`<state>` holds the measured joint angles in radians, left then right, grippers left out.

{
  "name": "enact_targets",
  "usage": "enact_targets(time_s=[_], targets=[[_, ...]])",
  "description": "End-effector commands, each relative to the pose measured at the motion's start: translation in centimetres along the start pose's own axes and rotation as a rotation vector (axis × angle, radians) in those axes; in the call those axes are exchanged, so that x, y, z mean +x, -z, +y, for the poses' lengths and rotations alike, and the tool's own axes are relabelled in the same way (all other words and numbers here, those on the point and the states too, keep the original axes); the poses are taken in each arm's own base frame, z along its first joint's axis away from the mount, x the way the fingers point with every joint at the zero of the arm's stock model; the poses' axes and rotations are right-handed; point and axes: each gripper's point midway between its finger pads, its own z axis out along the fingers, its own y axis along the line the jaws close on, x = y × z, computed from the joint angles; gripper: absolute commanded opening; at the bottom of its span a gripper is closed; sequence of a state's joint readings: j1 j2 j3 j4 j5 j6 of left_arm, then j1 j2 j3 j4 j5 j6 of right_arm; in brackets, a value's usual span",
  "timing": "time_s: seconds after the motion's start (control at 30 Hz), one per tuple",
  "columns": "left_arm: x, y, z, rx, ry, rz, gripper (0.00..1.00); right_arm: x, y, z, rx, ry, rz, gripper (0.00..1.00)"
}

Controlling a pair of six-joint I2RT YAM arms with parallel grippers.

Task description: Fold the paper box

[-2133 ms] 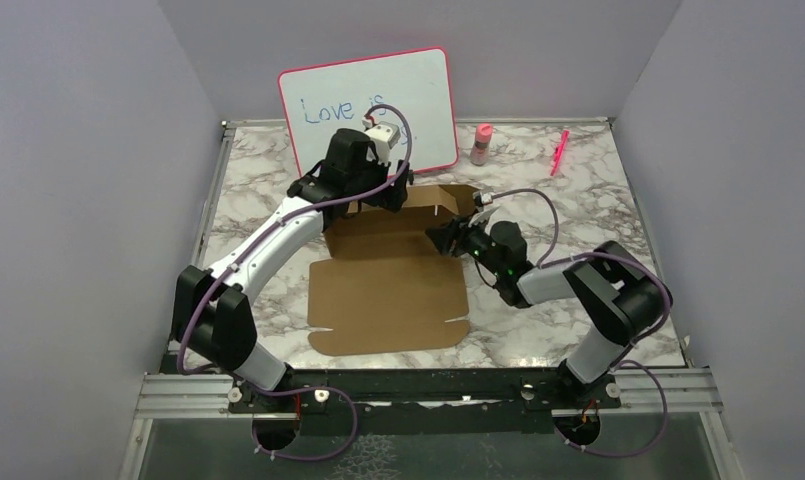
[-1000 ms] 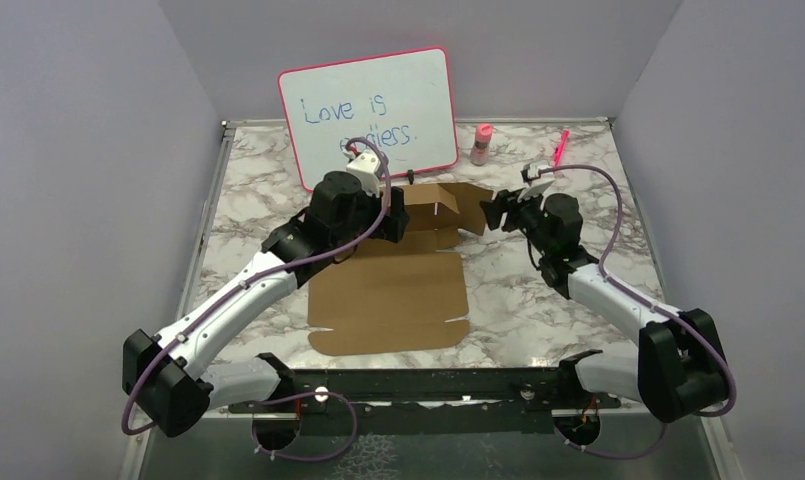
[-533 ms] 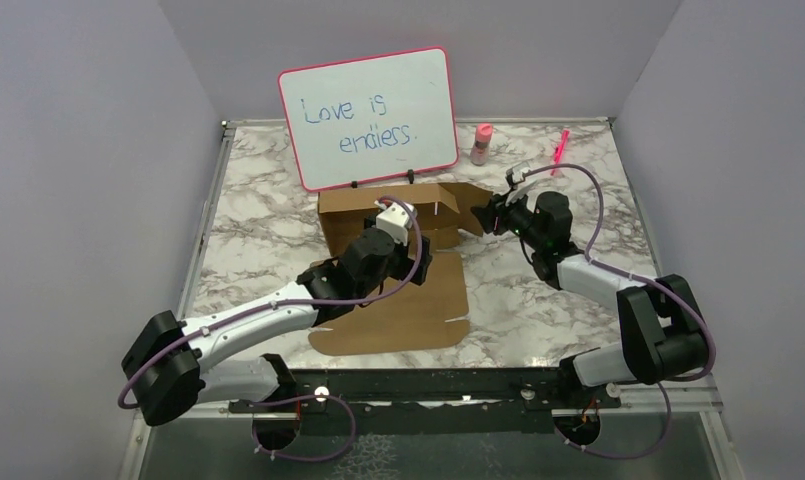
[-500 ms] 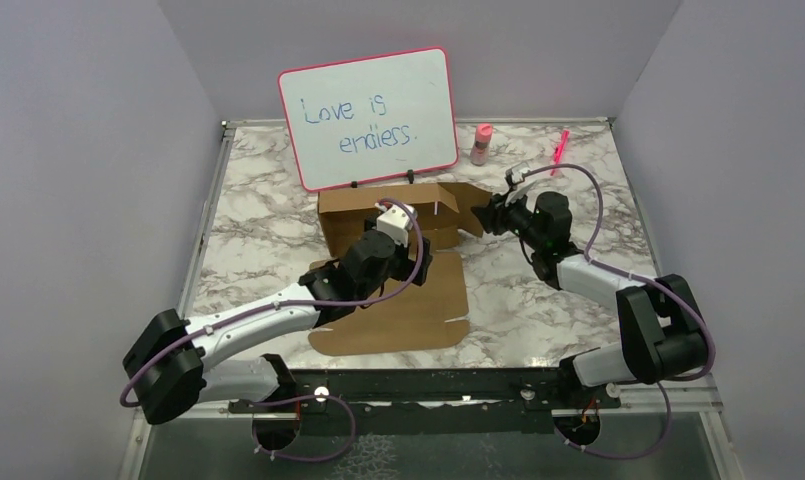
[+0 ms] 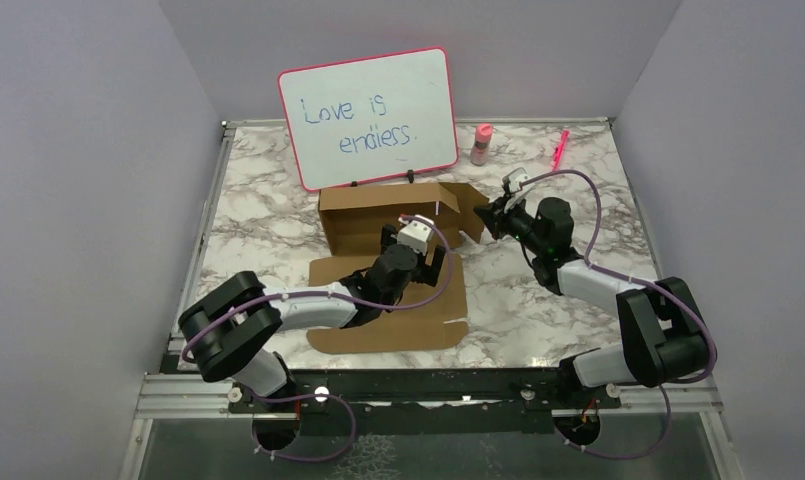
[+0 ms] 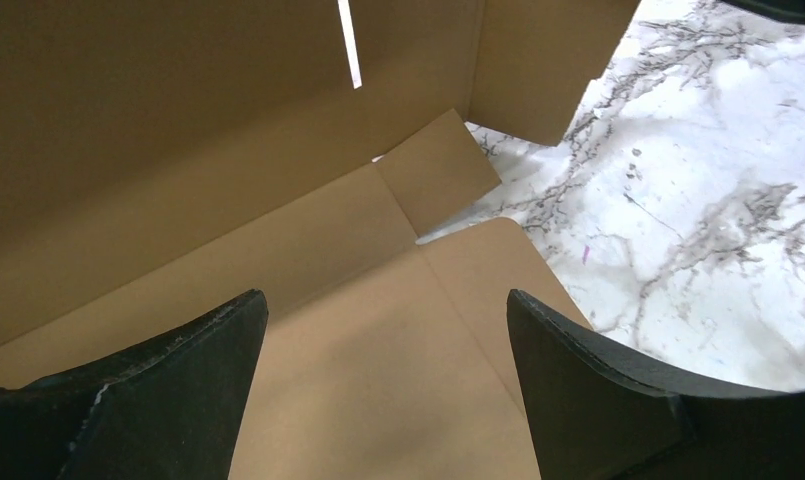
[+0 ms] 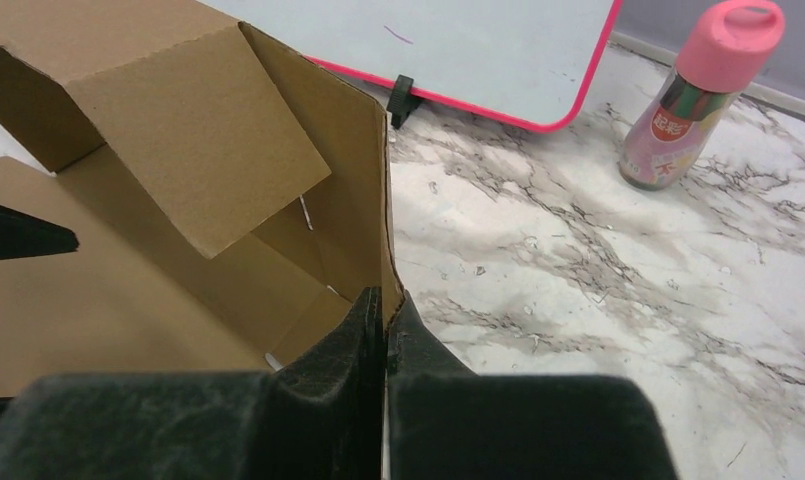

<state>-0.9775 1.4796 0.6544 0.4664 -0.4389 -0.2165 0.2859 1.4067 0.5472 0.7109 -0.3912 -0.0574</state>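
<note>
The right end effector [image 7: 386, 312] pinches an upright flap of the brown corrugated cardboard box [image 5: 423, 320]; the left end effector [image 6: 383, 305], spread, sits over its flat panel.

Your workspace: a small booth of lavender walls [image 5: 78, 150] around a marble-patterned table [image 5: 598, 200].
Plain, evenly lit walls close you in on three sides. The white, grey-veined tabletop ends at a metal rail [image 5: 428, 385] along the near edge. A pink-framed whiteboard [image 5: 373, 115] with blue handwriting stands at the back, and right of it you have a pink-capped bottle [image 5: 481, 143] and, farther right, a pink marker [image 5: 559, 150].
</note>
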Motion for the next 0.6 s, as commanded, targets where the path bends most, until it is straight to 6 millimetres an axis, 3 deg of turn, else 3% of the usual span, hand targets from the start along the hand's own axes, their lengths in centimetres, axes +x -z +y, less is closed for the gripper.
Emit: enact_targets(time_s=[0.0, 0.57], targets=[[-1.5, -1.0, -0.1, -0.045, -0.014, -0.149, 0.9, -1.9, 0.5, 0.4, -0.03, 0.059, -0.076, 0.04], [0.7, -6.0, -1.0, -0.198, -0.211, -0.289, 0.96, -1.7, 0.9, 1.1, -0.058, 0.081, -0.092, 0.04]])
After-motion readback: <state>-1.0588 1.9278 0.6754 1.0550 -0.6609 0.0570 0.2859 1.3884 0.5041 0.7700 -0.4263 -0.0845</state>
